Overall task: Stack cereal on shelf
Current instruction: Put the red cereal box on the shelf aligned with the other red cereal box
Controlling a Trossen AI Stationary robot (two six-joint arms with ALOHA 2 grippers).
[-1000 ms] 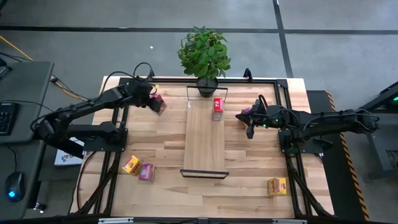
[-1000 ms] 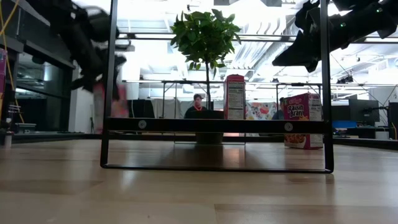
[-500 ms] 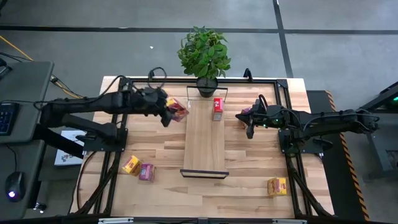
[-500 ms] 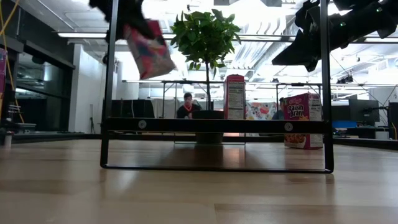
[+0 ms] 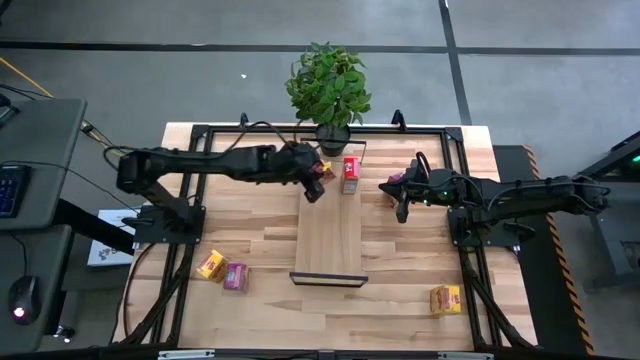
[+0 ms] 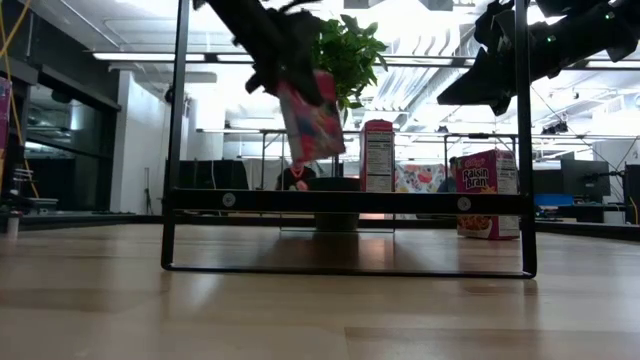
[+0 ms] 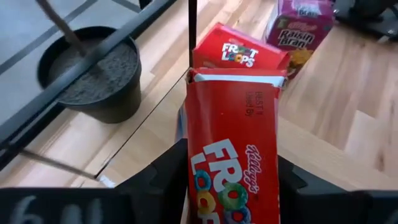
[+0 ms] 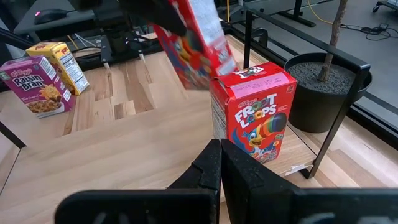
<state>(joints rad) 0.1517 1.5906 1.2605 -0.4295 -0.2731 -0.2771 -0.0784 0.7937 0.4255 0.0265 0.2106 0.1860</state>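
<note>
Left gripper (image 5: 313, 180): clamped on red cereal box (image 7: 233, 162), tilted, just beside standing red box (image 5: 350, 173) on shelf (image 5: 328, 235); risk: clips/topples it w/ careless descent.

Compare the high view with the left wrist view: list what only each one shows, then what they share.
Only the high view shows the whole shelf, the right gripper waiting beside it, a yellow and a pink box together on the table's left, and a yellow box near its right corner.

Only the left wrist view makes the Froot Loops print readable on the held red box.

Both show the left gripper holding that box, the standing red box, the plant pot and the Raisin Bran box.
</note>
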